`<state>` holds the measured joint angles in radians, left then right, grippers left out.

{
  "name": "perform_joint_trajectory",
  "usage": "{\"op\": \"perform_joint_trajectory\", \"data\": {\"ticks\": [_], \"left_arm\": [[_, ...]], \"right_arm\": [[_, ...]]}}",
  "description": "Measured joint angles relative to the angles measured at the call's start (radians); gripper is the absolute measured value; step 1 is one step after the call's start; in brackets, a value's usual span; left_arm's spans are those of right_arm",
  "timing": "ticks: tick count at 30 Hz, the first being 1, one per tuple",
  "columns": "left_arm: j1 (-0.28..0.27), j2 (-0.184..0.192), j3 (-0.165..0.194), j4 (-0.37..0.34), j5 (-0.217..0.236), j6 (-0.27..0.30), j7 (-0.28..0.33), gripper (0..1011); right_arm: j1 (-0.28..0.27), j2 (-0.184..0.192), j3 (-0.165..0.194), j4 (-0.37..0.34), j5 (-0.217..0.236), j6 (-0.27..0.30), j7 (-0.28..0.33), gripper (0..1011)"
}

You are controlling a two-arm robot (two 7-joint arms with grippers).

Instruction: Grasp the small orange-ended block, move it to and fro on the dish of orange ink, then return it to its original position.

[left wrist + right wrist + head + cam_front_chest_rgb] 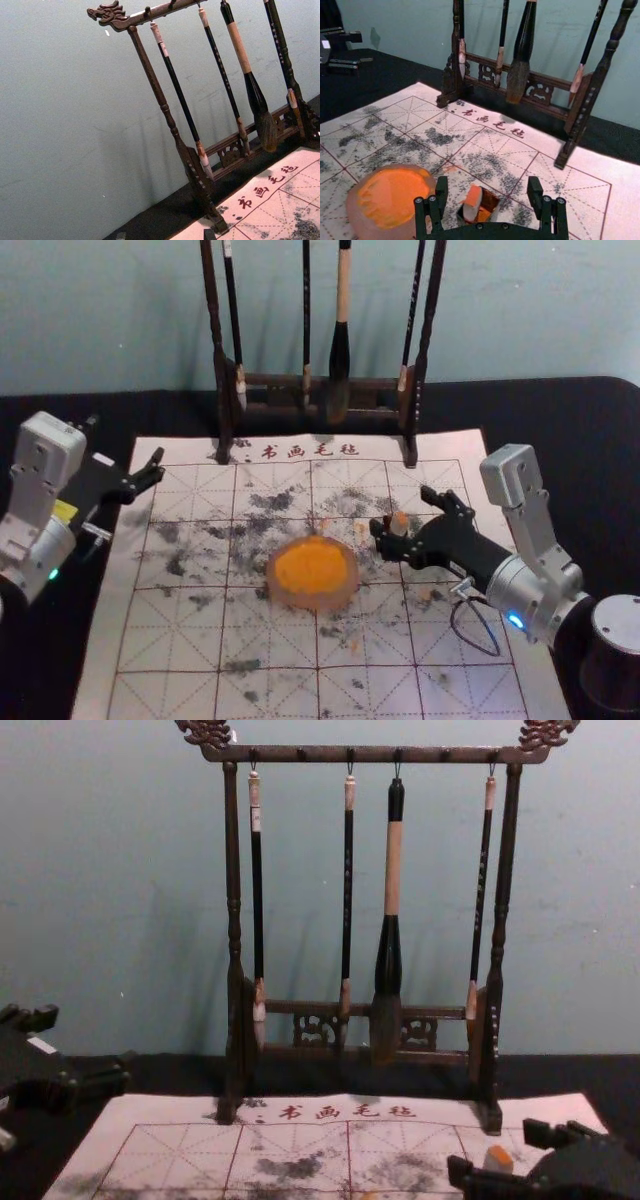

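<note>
Left gripper (125,438) open, right gripper (404,512) open, apart

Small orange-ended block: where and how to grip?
Best by the upper sides of the small orange-ended block, from the robot's right: it pokes out of its small open box, so gripping lower would likely foul the walls. Right gripper is there, jaws open. Block looks tilted; match that.

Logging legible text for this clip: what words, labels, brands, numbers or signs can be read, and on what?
"书画毛毡", in red along the far edge of the writing mat.
Pale characters on two thin brushes: too small to read.
Pale marks on the rack: too small.
Yellow sticker on the left arm: nothing legible.
</note>
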<state>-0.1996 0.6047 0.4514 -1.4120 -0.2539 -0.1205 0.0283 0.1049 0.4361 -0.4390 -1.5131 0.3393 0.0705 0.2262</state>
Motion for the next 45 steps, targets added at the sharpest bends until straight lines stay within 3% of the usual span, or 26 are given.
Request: {"op": "perform_joint_trajectory", "data": {"ticks": [24,39,45], "left_arm": [[0.0,0.0,0.0,0.0,0.0,0.0,0.0,1001],[0.0,0.0,0.0,0.0,0.0,0.0,0.0,1001],[0.0,0.0,0.0,0.0,0.0,0.0,0.0,1001]], "right_arm": [[-0.026,-0.045,0.031,-0.006,-0.047,0.036,0.029,1002],[-0.03,-0.05,0.04,-0.008,-0.06,0.037,0.037,1002],[-0.029,-0.05,0.039,-0.008,-0.058,0.037,0.036,926]]}}
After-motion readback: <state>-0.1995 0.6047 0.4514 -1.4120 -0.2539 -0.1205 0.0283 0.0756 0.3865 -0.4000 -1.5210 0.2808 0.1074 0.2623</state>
